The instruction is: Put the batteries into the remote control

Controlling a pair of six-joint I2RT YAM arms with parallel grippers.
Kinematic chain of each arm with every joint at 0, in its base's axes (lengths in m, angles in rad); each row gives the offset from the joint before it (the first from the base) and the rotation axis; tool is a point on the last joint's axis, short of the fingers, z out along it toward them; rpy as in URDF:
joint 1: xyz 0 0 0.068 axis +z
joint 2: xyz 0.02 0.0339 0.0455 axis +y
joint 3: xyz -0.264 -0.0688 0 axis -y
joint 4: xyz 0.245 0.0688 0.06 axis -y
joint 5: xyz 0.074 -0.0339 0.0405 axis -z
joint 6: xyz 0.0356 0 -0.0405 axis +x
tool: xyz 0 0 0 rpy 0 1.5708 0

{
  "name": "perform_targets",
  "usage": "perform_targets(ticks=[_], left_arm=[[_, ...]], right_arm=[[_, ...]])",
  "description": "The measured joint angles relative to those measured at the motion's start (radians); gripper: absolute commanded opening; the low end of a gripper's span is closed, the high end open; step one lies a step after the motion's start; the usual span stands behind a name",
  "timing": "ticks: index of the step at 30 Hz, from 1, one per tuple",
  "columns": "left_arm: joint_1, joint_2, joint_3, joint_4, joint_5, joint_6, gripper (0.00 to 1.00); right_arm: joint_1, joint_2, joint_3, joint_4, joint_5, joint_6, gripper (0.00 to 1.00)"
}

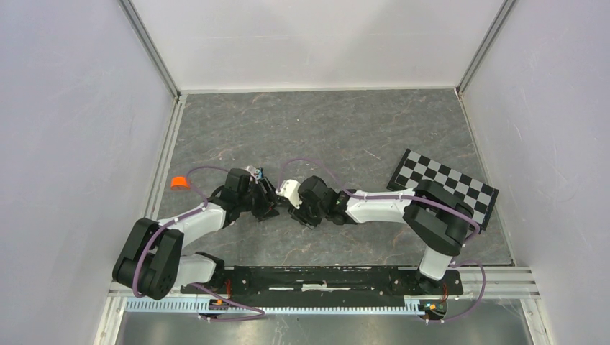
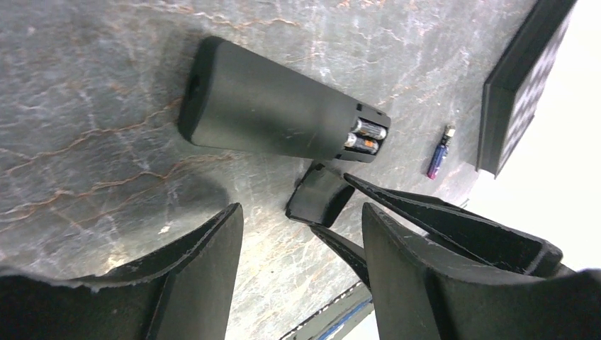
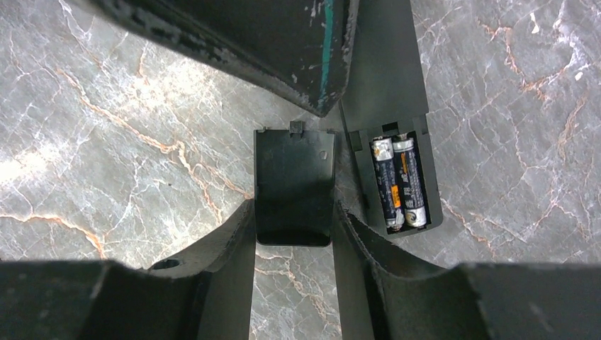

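The black remote control [image 2: 269, 113] lies back-up on the marble table. Its end compartment [image 3: 397, 180] is uncovered, and two batteries [image 3: 400, 185] sit in it side by side. The loose black battery cover [image 3: 294, 188] lies right beside the compartment. My right gripper [image 3: 294, 212] has its fingers pressed against both long sides of that cover. My left gripper [image 2: 301, 212] hovers open and empty just short of the remote and the cover. One of its fingers [image 3: 283, 42] hangs above the cover in the right wrist view. A bluish-purple lighter [image 2: 439, 152] lies loose on the table.
A black-and-white checkerboard [image 1: 446, 183] lies at the right of the table, near the loose lighter. A small orange object [image 1: 179, 182] sits by the left rail. Both grippers [image 1: 280, 201] meet at the table's middle, between white walls on three sides.
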Motion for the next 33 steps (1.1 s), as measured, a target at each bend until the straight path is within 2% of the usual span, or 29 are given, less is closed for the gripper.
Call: perform_targets(ticks=[12, 18, 24, 29, 30, 33], left_arm=[[0.0, -0.029, -0.037, 0.049, 0.055, 0.034, 0.69], [0.0, 0.004, -0.044, 0.093, 0.124, 0.034, 0.64], [0.0, 0.05, -0.044, 0.15, 0.184, 0.024, 0.49], [0.0, 0.067, -0.043, 0.17, 0.214, 0.003, 0.12], [0.001, 0.07, -0.042, 0.173, 0.224, -0.004, 0.04], [0.002, 0.073, -0.023, 0.17, 0.244, -0.012, 0.02]], right_arm=[[-0.06, -0.051, -0.039, 0.04, -0.146, 0.062, 0.38], [-0.085, -0.065, -0.051, 0.114, -0.214, 0.107, 0.39], [-0.087, -0.065, -0.051, 0.164, -0.259, 0.125, 0.39], [-0.088, -0.065, -0.051, 0.189, -0.279, 0.132, 0.41], [-0.089, -0.065, -0.051, 0.192, -0.283, 0.132, 0.43], [-0.09, -0.065, -0.058, 0.197, -0.281, 0.13, 0.63]])
